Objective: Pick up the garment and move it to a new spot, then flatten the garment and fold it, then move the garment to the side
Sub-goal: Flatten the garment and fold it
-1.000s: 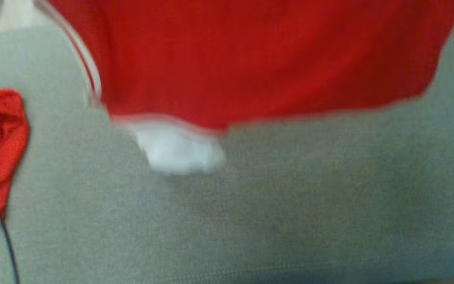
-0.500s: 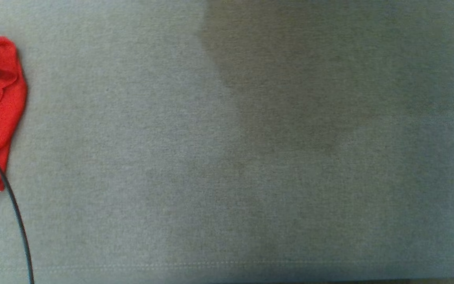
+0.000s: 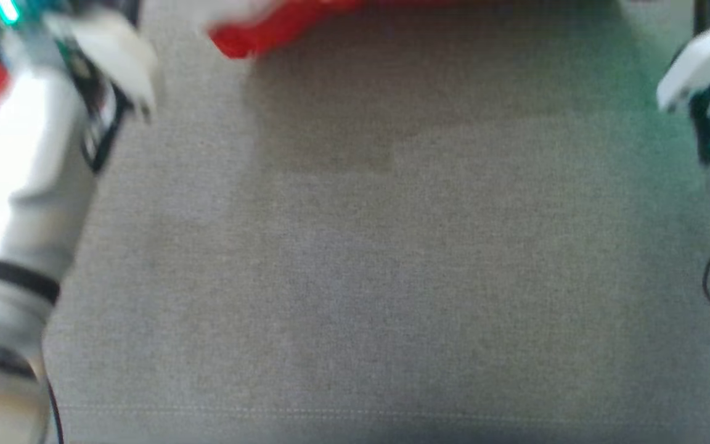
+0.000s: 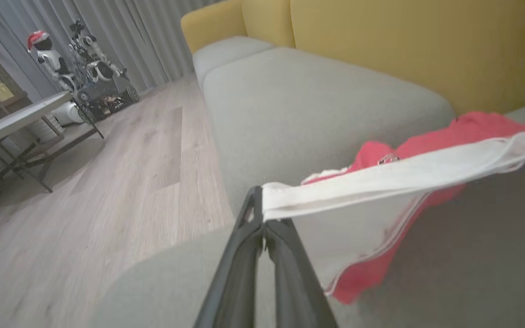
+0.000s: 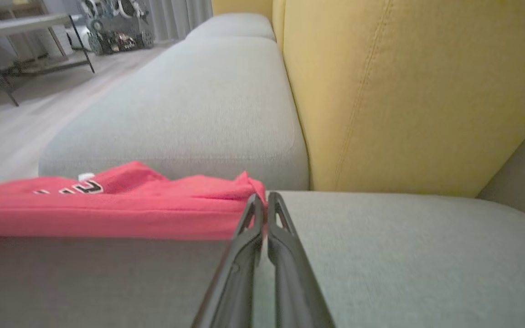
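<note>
Left gripper [image 4: 262, 217] clamps the white trim [image 4: 404, 175] of the red jersey [image 4: 467, 127]. Right gripper [image 5: 265, 207] pinches its red edge, over the grey sofa cushion [image 5: 381, 255].

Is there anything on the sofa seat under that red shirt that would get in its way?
Nothing visible does. The red shirt is held up, pinched by the left gripper and the right gripper, and the grey seat cushion beneath it looks bare.
</note>
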You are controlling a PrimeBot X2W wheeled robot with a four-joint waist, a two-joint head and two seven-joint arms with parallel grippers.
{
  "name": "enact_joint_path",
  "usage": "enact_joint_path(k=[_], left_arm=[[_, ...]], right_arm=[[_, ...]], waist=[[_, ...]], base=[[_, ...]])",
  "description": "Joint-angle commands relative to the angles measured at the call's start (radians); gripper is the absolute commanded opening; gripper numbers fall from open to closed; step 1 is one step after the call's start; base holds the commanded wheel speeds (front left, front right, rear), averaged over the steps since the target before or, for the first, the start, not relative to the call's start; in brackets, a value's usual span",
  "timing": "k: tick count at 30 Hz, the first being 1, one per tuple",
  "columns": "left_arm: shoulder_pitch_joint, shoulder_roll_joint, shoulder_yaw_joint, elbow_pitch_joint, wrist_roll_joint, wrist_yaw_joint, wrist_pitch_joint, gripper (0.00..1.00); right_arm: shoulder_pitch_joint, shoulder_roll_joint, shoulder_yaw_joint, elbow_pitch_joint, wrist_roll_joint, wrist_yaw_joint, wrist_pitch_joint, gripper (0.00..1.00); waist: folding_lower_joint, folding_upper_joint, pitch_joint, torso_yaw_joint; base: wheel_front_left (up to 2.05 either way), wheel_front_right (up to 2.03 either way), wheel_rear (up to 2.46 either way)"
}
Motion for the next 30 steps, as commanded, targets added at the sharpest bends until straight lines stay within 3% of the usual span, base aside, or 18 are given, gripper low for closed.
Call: enact_joint_path(k=[1, 7, 14, 30], left_arm=[[-0.015, 0.05, 0.022, -0.019, 0.006, 0.001, -0.011, 0.0], [0.156, 0.078, -0.043, -0.037, 0.031, -0.023, -0.013, 0.0], [0.3, 0.131, -0.103, -0.109, 0.029, -0.043, 0.001, 0.0], [0.553, 0.251, -0.174, -0.4, -0.046, -0.048, 0.188, 0.0]], right_arm=[[0.007, -0.006, 0.029, -0.017, 0.0, -0.001, -0.013, 0.0], [0.133, -0.034, 0.173, 0.031, 0.008, -0.001, 0.016, 0.0], [0.231, -0.09, 0.288, 0.03, 0.101, -0.001, 0.089, 0.0], [0.443, -0.198, 0.457, -0.126, 0.382, -0.001, 0.282, 0.0]], waist=[[0.0, 0.0, -0.032, 0.009], [0.0, 0.0, -0.118, 0.008], [0.0, 0.0, -0.187, -0.006], [0.0, 0.0, -0.304, -0.025]], base=[[0.0, 0.0, 0.0], [0.0, 0.0, 0.0], [0.0, 0.0, 0.0], [0.0, 0.0, 0.0]])
